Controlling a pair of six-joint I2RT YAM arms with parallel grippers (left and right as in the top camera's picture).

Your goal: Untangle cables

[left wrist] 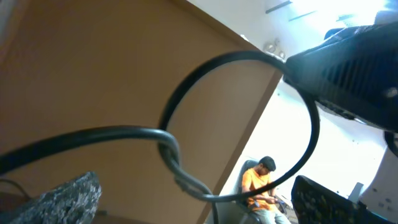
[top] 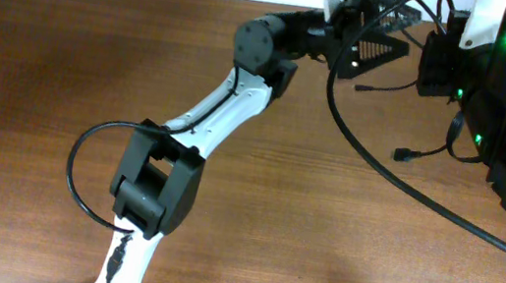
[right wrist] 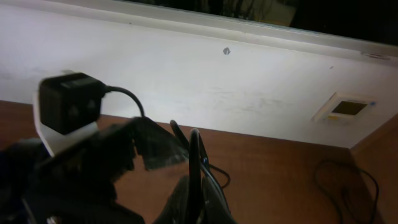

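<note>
cables (top: 402, 155) are hanging at the far right end of the table (top: 67, 56). Two plug ends are dangling loose beside the right arm, and one loop (left wrist: 186, 93) is sitting right in front of the left wrist camera, between that gripper's fingers. Thin, light, floppy cord: it's going to sag and twist, not hold shape. I'd be taking it on the cord just behind a plug, not mid-loop where a pull likely tightens the twist. right gripper (right wrist: 195, 149) is clamped fully, with strands coming out beside its tips, so it looks to be pinching the bundle. left gripper (top: 393, 30) is standing wide apart, gripping nothing. long lead (top: 423, 200) is running diagonally off the right edge; can't tell if it's bundle or arm wiring. Room: both grippers are crowding the far edge by the wall, and bare wood is lying open to the near left, so drawing slack that way looks safest. The left arm's own wire loop (top: 74, 161) is sticking out as a snag risk.
</note>
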